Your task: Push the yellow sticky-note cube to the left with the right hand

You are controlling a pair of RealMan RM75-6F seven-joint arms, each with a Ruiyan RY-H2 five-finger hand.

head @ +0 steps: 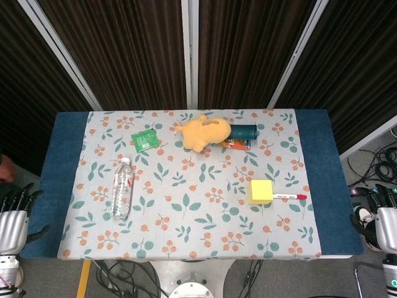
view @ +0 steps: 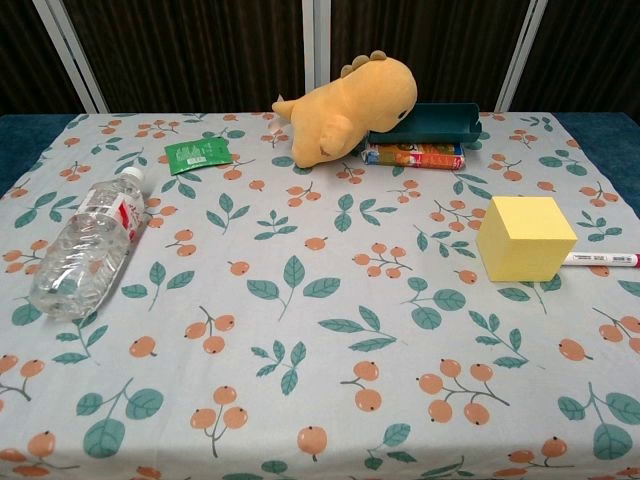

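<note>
While your right hand (head: 379, 217) hung off the table's right edge, fingers apart and empty, the yellow sticky-note cube (head: 260, 191) sat right of centre, squarish, no clear long axis, touching a pen (head: 289, 196).

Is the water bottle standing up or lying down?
Lying down. The water bottle rests on its side on the tablecloth, cap pointing toward the far edge. It looks clear inside; how full, I cannot tell.
</note>
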